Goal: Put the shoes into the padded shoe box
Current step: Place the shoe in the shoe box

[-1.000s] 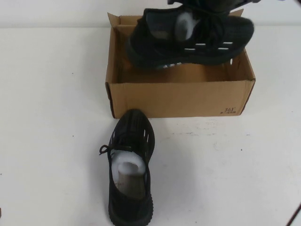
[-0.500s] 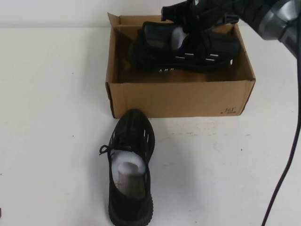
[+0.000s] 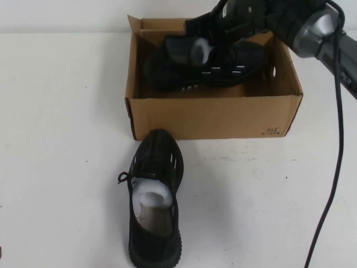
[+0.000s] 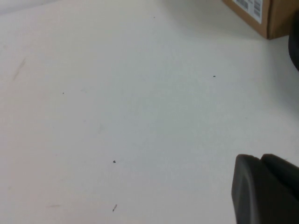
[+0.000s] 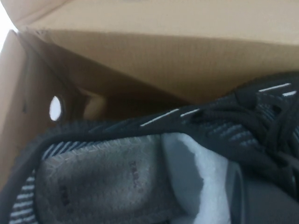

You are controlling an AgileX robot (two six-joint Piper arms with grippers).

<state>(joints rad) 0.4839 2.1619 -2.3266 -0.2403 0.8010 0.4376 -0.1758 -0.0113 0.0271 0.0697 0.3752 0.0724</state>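
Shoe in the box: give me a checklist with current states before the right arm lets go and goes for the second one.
1. Carried shoe inside the shoe box walls: ok.
2. Sole resting on the box floor: cannot tell.
3. Right gripper holding the shoe from above: ok; finger state cannot tell.
4. Second shoe on the table before the box, upright, unobstructed: ok.
5. Left gripper parked over bare table, away from the box: ok.

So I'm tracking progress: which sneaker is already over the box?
The sneaker under the right gripper, inside the box; the other sneaker sits on the table.
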